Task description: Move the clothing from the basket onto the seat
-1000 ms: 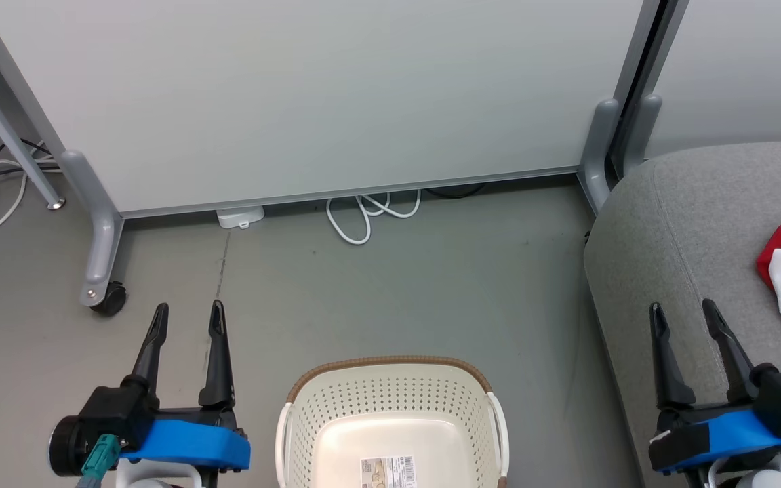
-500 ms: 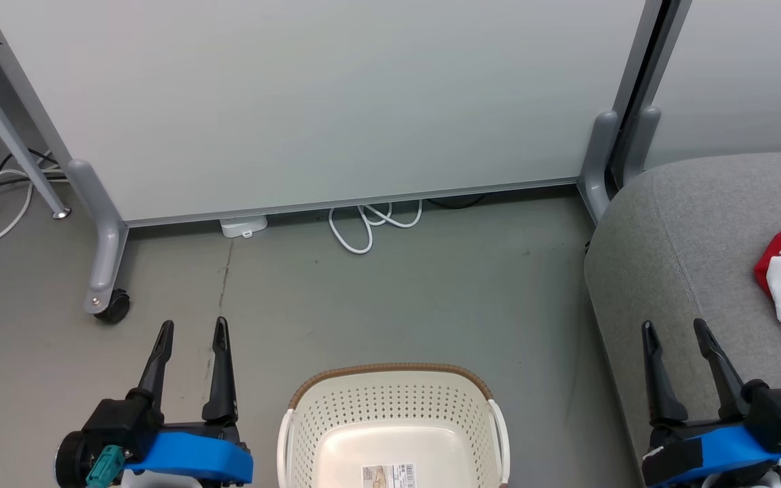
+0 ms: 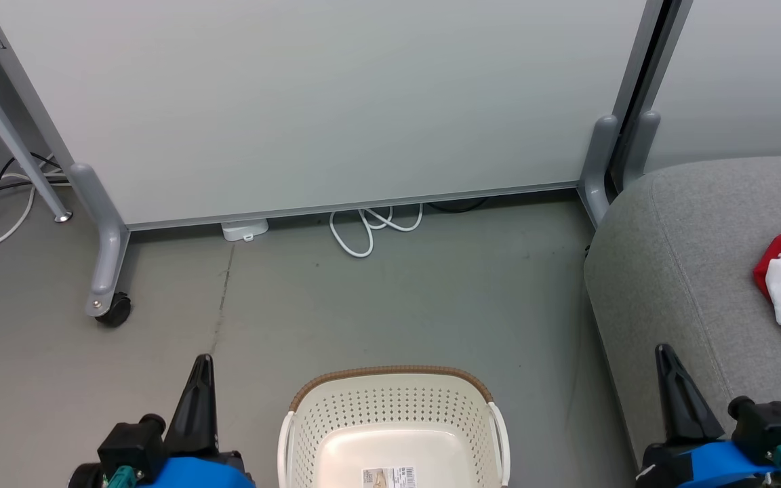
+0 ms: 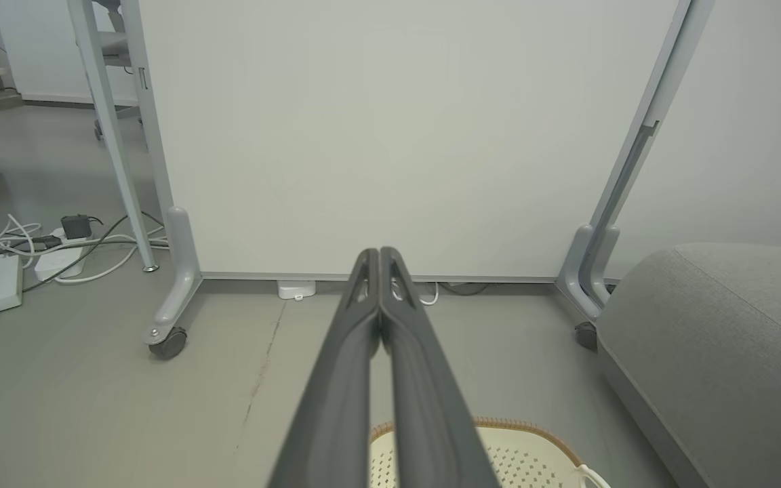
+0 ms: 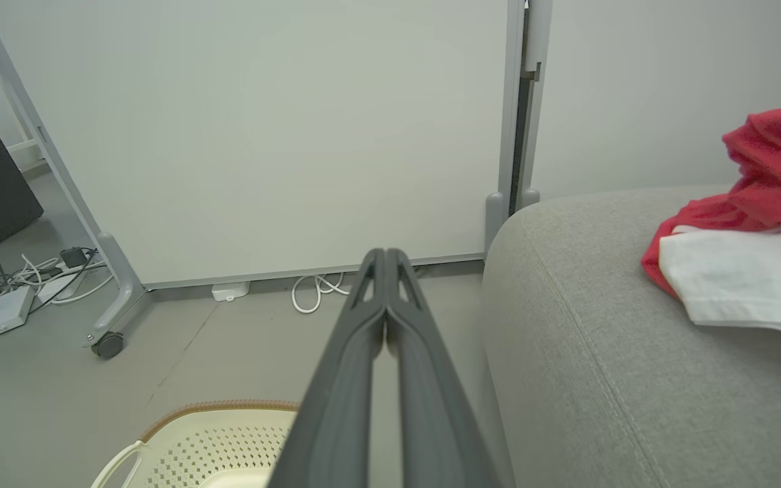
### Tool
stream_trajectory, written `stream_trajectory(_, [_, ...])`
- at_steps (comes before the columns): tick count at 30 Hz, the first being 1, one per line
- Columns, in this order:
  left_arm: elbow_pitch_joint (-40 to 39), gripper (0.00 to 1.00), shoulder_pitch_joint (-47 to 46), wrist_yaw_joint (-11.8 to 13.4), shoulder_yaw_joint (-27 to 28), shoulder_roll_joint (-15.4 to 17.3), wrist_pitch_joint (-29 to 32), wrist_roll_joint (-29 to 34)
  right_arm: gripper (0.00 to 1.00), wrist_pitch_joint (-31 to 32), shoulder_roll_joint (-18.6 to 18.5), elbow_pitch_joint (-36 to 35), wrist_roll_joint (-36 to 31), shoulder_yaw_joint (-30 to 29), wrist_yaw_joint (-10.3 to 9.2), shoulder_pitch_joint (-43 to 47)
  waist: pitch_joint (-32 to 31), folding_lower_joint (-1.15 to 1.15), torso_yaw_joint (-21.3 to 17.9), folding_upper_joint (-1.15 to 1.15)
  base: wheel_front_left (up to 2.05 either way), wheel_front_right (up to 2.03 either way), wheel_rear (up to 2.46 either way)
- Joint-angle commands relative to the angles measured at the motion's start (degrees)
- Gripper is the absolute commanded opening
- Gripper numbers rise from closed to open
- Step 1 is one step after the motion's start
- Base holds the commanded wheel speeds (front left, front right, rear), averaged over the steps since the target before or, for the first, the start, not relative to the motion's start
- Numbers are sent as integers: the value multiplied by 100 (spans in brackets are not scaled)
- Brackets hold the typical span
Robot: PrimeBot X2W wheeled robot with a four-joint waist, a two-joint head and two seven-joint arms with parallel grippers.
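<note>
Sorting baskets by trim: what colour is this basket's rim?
The rim is brown with a woven look, atop the cream basket; clearest in the head view.

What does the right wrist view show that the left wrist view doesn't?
Right wrist, not left wrist: the red and white clothing lying on the seat, and the right gripper, shut. Left wrist, not right wrist: the left gripper, shut, and a caster beside the seat. Both: the seat, the basket rim, the white partition, floor cables.
</note>
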Motion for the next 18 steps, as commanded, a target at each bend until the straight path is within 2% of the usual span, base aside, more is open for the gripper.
stream_trajectory(1, [4, 0, 5, 0, 4, -1, 10, -48, 0, 20, 1, 13, 45, -9, 0, -4, 0, 0, -1, 0, 0, 0, 0])
stream_trajectory(18, [-47, 0, -143, -7, 186, 20, 459, -1863, 0, 494, 8, -2, 1915, -66, 0, -130, 2, 0, -47, 0, 0, 0, 0])
